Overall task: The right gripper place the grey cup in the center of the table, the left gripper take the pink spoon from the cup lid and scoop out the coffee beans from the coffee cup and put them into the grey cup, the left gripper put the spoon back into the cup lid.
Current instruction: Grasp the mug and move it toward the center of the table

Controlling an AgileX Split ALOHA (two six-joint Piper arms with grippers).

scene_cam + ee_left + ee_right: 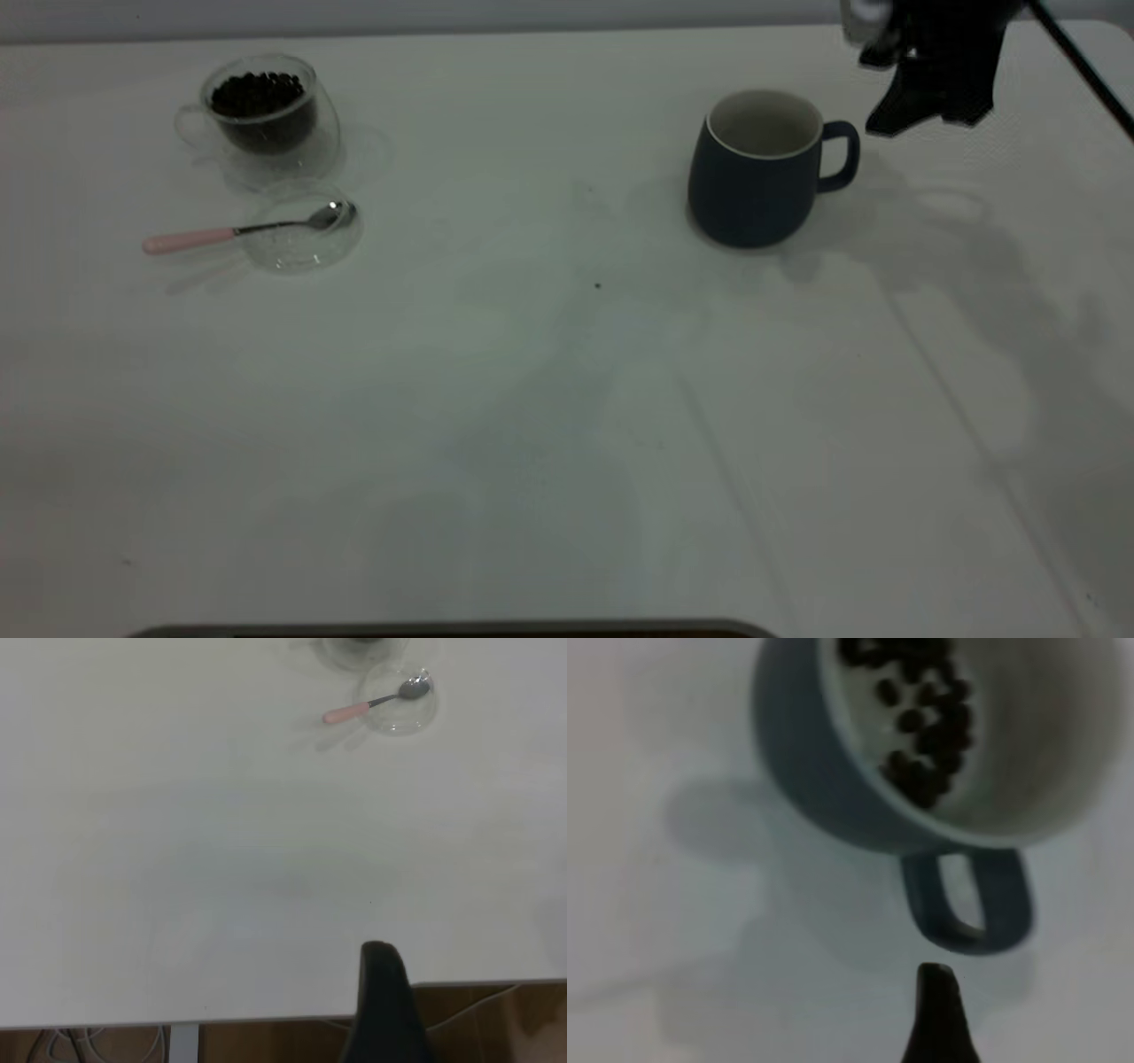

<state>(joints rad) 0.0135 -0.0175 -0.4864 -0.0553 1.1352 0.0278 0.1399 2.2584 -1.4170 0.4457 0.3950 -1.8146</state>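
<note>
The grey cup [753, 177] stands right of the table's middle, with its handle [842, 155] toward the right arm. In the right wrist view the cup [833, 771] holds several coffee beans [921, 726]. My right gripper [921, 124] hovers just beyond the handle, open and empty; one finger [935, 1019] shows below the handle. The pink spoon [190, 239] rests with its bowl in the clear cup lid [301, 235] at far left. The glass coffee cup [261, 115] of beans stands behind it. My left gripper [381, 1001] is parked over the table's edge, far from the spoon [354, 711].
The white table [532, 399] has a single stray bean [597, 285] near its middle. In the left wrist view the table's edge [266, 1023] shows, with brown floor and cables below it.
</note>
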